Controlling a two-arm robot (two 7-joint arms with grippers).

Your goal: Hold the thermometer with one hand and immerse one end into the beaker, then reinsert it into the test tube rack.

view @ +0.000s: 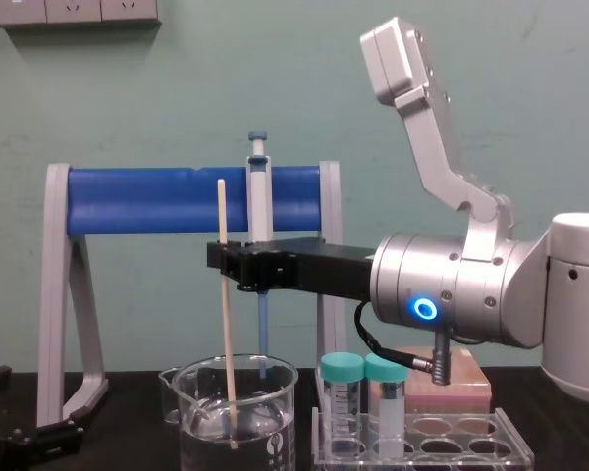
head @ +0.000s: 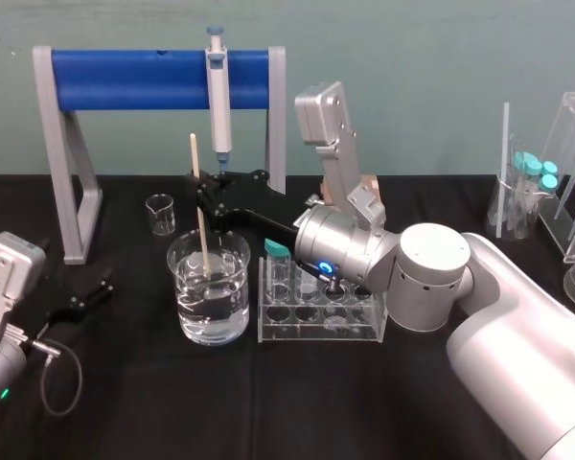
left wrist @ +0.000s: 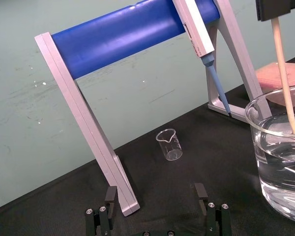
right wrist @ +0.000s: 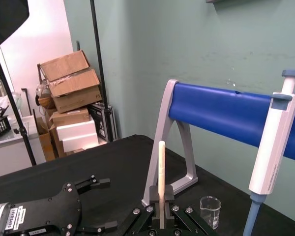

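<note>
1. My right tool (head: pixel 201 184) reaches out over the beaker (head: pixel 232 307). Its black fingers are closed on the thermometer (head: pixel 195 153), gripping it in its upper third.
2. In the chest view the same right tool (view: pixel 226 257) holds the thermometer (view: pixel 221 211) nearly upright, with only a slight lean. The top of the rod sticks up well above the fingers.
3. The thermometer's lower end is down inside the beaker (view: pixel 275 432) and under the water (head: pixel 211 321). I cannot tell whether the tip touches the glass bottom.
4. The beaker stands on the black surface (head: pixel 268 402), just beside the test tube rack (head: pixel 318 321), on its left.
5. The rack holds two teal-capped tubes (view: pixel 363 392) at the end nearest the beaker. The holes I can see beyond them are unfilled.
6. My left tool (left wrist: pixel 155 196) sits low over the surface, left of the beaker and apart from it. Its fingers are spread wide and hold nothing.
7. Behind the beaker a pipette (head: pixel 218 96) hangs from the blue-barred stand (head: pixel 153 79). A small beaker (head: pixel 160 213) sits on the surface below the bar.
</note>
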